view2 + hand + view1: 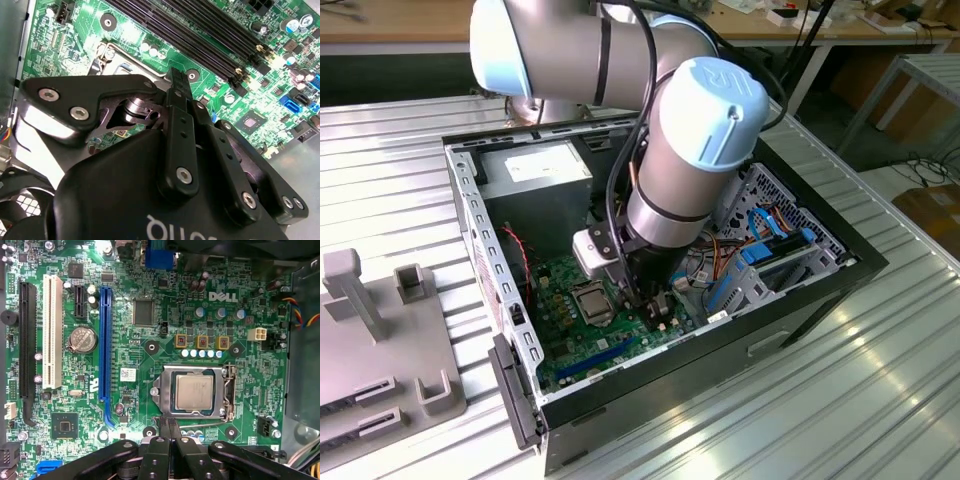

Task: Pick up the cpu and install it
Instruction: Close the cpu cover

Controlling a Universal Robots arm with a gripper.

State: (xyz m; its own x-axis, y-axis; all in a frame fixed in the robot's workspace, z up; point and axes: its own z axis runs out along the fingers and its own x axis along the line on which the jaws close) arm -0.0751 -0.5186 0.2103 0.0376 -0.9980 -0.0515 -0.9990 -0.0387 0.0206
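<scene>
Chip position: cpu (194, 392) lying flat inside the socket frame (195, 371) on the green motherboard (150, 280), silvery top facing up, frame seeming closed around it.
Gripper position: gripper (168, 424) in the first wrist view just beside the frame's edge, at the side where the thin lever wire (187, 428) runs; fingertips over the lever side, not over the chip.
Gripper state: two dark fingers (164, 427) pressed together tip against tip, pinching nothing visible; same closed look in the second wrist view, gripper (176, 80) with slim fingers (178, 125) together.
Direction chip from gripper: straight ahead of the fingertips, across the frame's near edge, toward the row of three small yellow-square parts (202, 341); near, but apart, no touching of the chip.
Chip axis: square, so no long axis; its sides parallel to the frame's sides.
Other landmarks from the frame: blue slot (104, 342) and white slot (49, 330) well apart on one side, round coin battery (82, 339) between them; small dark glossy chip (64, 426) farther off, past the blue slot.
Exterior view: arm (685, 150) reaching down into the open computer case (820, 285), socket frame (591, 297) just toward the exterior view's left of the gripper (638, 298).
Work judged: chip seems already seated in the socket; gripper empty and nearest to the lever.
</scene>
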